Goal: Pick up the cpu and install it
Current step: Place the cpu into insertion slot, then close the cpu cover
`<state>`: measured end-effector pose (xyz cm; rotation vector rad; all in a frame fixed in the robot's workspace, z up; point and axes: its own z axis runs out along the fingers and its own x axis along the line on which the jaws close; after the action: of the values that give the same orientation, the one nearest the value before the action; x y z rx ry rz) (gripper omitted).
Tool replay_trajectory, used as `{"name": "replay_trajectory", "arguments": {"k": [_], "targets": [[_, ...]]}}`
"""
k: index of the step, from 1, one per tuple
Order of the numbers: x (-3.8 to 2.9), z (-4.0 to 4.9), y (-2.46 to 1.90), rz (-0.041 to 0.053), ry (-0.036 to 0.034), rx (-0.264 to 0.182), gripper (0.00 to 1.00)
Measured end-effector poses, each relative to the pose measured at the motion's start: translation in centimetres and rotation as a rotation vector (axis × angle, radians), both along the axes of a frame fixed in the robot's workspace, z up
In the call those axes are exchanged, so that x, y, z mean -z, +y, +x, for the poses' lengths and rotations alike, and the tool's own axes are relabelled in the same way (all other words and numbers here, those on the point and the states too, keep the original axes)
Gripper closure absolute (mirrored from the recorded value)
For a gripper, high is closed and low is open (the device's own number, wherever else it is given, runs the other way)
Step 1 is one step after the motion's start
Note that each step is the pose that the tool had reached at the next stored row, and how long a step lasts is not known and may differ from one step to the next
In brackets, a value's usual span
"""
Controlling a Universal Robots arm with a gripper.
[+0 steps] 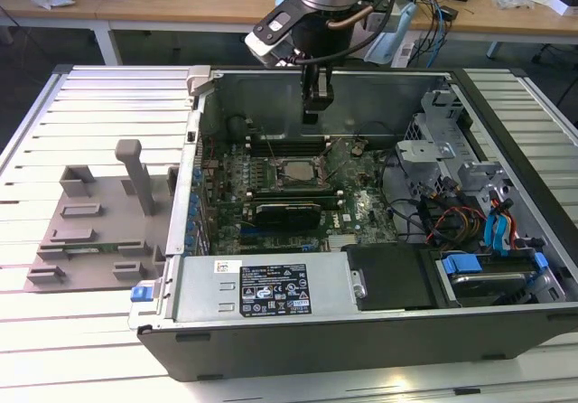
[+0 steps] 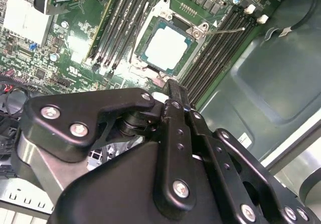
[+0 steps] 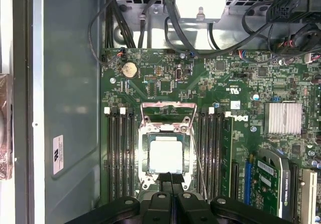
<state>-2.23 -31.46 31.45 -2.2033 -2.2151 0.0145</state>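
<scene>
The cpu (image 1: pixel 293 170) lies flat in its socket on the green motherboard (image 1: pixel 361 209), inside the open computer case. Both wrist views show its pale silver top (image 2: pixel 168 44) (image 3: pixel 165 155), framed by the socket's metal bracket (image 3: pixel 168 114), which stands hinged open. My gripper (image 1: pixel 316 105) hangs above the board, just beyond the socket. Its black fingers (image 3: pixel 170 180) are pressed together with nothing between them, their tips well above the board. They do not touch the chip.
A long black expansion card (image 1: pixel 287 211) lies in front of the socket. Rows of memory slots (image 3: pixel 120 153) flank it. A grey plastic fixture (image 1: pixel 99 231) sits on the slatted table at the exterior view's left. The drive cage and cables (image 1: pixel 461 213) fill the case's right side.
</scene>
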Motion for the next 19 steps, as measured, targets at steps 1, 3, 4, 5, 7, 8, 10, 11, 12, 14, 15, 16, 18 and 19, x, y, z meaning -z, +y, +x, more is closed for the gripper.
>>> {"name": "replay_trajectory", "arguments": {"k": [1,3,4,5,7,8,10,11,12,14,15,16,18,19], "targets": [[0.00,0.00,0.00,0.0005,0.0000,0.000,0.89],[0.00,0.00,0.00,0.0010,0.0000,0.000,0.89],[0.00,0.00,0.00,0.0012,0.0000,0.000,0.89],[0.00,0.00,0.00,0.0014,0.0000,0.000,0.89],[0.00,0.07,0.00,0.0018,0.0000,0.000,0.89],[0.00,0.23,-0.01,0.0017,0.0000,0.000,0.89],[0.00,0.50,0.00,0.0018,-0.0001,0.000,0.89],[0.00,0.70,0.00,0.0018,0.0000,0.000,0.89],[0.01,0.91,0.00,0.0018,0.0000,0.000,0.89],[0.02,1.66,0.00,0.0018,0.0000,0.000,0.89],[0.03,1.97,0.00,0.0018,0.0000,0.000,0.89],[0.04,2.31,0.00,0.0017,0.0001,0.000,0.89],[0.06,2.75,0.00,0.0017,0.0001,0.000,0.89],[0.07,3.15,0.00,0.0017,0.0000,0.000,0.89]]}}
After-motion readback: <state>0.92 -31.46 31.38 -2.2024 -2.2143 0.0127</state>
